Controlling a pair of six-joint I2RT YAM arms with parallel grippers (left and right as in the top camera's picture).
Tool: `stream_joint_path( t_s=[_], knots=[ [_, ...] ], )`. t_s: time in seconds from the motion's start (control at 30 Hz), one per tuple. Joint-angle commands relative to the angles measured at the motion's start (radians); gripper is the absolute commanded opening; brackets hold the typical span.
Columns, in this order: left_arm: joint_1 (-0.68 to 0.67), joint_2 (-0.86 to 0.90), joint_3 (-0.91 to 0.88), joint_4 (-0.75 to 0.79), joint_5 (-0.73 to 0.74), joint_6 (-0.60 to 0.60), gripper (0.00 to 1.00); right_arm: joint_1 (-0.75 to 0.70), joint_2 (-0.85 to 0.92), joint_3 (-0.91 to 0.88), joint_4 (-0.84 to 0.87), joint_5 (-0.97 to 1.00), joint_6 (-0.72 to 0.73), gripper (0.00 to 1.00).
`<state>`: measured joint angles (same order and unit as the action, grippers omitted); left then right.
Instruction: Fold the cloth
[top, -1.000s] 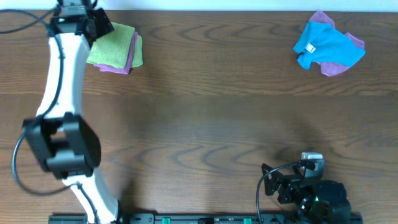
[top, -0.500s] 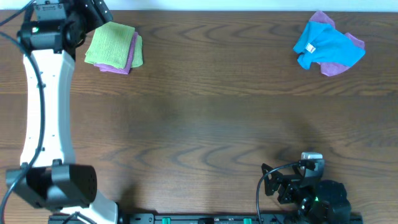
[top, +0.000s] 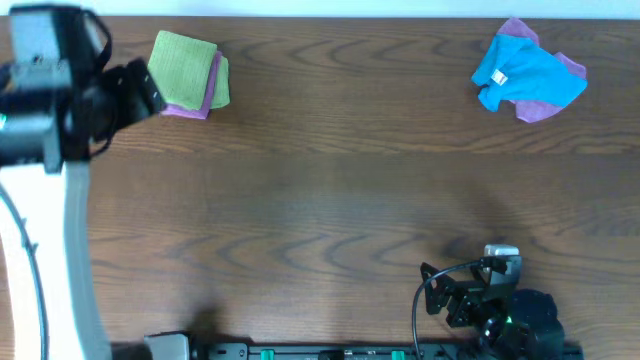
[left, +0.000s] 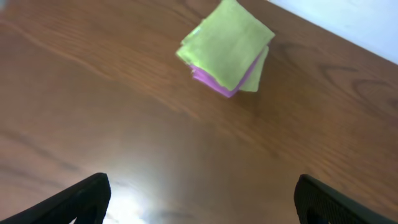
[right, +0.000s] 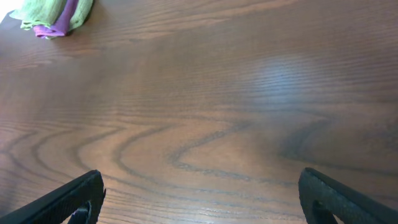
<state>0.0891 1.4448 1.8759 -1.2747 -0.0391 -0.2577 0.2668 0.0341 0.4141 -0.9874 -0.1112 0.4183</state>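
Brown wood-grain desk (top: 330, 180) below. Hovering with left tool (left: 202, 205) spread wide behind folded green-and-purple square cloths (left: 227, 48); right tool (right: 202, 196) wide too. Probably between cloths: next, drawing left tool back to rest; crumpled blue-and-purple cloth (top: 528, 72) far ahead of right tool.

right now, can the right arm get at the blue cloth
Probably yes. The blue cloth lies on that arm's side, with nothing on the table between it and the open right gripper, and the left gripper is away by the folded cloths. Full stretch is unproven.
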Motion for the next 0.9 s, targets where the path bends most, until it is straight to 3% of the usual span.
stream_joint_path(
  t_s=[0.0,0.43,0.67,0.87],
  knots=[
    [0.005,-0.101,-0.126,0.021,-0.052,0.018,0.95,-0.011,-0.008,-0.003,-0.002,0.010,0.015,0.99],
    [-0.005,-0.785,-1.103,0.586,0.039,0.010,0.96,-0.011,-0.008,-0.003,-0.002,0.010,0.015,0.99],
    [-0.048,-1.115,-1.415,0.617,0.031,0.011,0.95,-0.011,-0.008,-0.003,-0.002,0.010,0.015,0.99],
    [-0.061,-1.287,-1.569,0.623,0.032,0.011,0.95,-0.011,-0.008,-0.003,-0.002,0.010,0.015,0.99]
  ],
)
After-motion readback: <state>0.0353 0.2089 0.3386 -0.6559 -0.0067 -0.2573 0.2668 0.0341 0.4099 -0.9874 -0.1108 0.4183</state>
